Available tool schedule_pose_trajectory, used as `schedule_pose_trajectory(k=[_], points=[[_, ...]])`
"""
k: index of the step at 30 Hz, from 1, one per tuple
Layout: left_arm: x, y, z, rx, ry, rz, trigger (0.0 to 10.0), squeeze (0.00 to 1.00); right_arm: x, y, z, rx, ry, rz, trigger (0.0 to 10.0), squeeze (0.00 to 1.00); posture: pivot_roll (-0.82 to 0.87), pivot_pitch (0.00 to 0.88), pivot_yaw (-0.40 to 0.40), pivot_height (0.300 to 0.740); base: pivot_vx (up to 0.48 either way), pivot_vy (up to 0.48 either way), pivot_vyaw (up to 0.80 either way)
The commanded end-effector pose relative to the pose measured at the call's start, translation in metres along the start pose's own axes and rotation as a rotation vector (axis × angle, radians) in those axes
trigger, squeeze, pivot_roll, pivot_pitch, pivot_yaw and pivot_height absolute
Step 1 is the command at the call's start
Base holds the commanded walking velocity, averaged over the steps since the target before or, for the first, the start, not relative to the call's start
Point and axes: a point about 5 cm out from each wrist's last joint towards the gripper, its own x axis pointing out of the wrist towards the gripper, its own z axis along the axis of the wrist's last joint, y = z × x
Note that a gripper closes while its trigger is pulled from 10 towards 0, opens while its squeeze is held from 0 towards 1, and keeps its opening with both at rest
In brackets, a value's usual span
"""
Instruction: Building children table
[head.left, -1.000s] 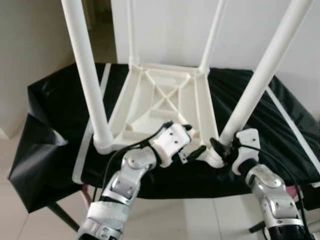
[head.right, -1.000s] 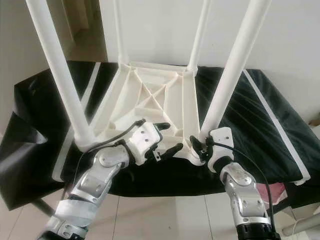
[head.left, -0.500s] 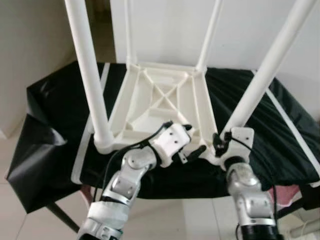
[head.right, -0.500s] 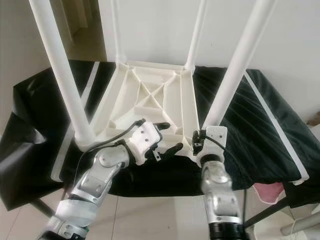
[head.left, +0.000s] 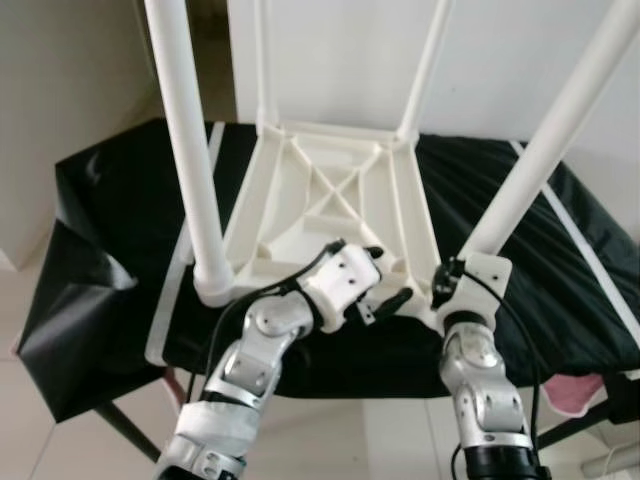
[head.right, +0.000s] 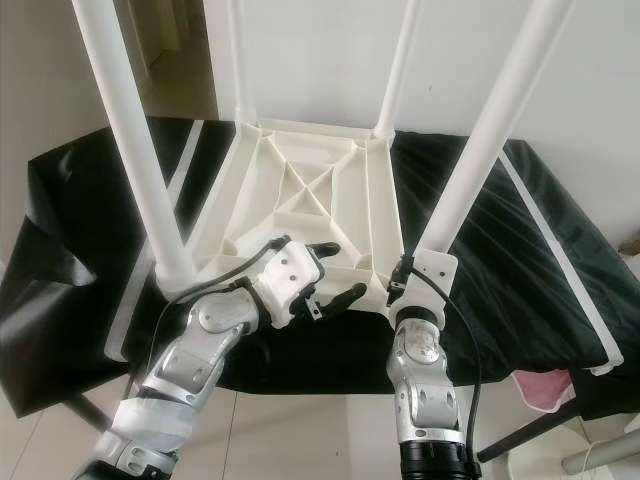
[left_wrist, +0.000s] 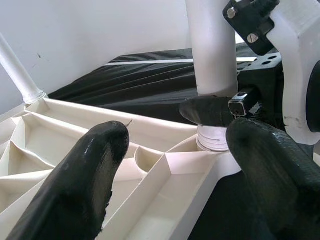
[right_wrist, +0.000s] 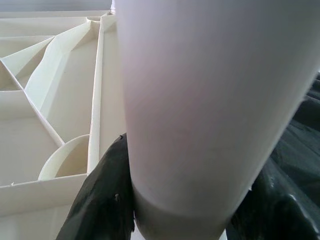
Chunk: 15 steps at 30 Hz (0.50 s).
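- Both eye views look forward and down from the head, sharing the upturned table (head.left: 330, 200) on the bench (head.left: 110, 200).
- The right wrist view sits very close to the near right leg (right_wrist: 200, 100).

Upturned children's table (head.left: 330, 205): cream-white plastic, ribbed underside, four plain white legs. Table cover (head.left: 110, 230): glossy black with white stripes. Robot arms: silver with white wrist housings and black fingers (left_wrist: 80, 195). Wall (head.left: 340, 50): plain white. Floor (head.left: 320, 440): pale tile.

Left gripper (left_wrist: 175, 165) fingers spread over the tabletop (left_wrist: 100, 150) ribs; ahead, the right gripper (left_wrist: 220, 111) clasps a leg (left_wrist: 212, 45).
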Motion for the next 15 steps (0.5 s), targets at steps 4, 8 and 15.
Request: schedule_pose_trajectory(k=[4,8,15], points=[[0.001,0.003,-0.003,-0.006,0.009,0.1,10.0,0.0,-0.001,0.002,-0.012,-0.003,0.057,-0.001,10.0,0.0,-0.03,0.0,-0.057,0.74,0.0,0.0,0.0],[0.0,0.007,-0.003,-0.008,0.013,0.12,10.0,0.0,0.001,0.001,-0.003,0.0,-0.004,0.031,10.0,1.0,-0.03,0.0,-0.059,0.74,0.0,0.0,0.0],[-0.003,0.009,-0.005,-0.003,0.019,0.125,10.0,0.0,-0.006,-0.007,0.004,-0.006,-0.072,0.168,10.0,1.0,-0.03,0.002,-0.06,0.74,0.0,0.0,0.0]])
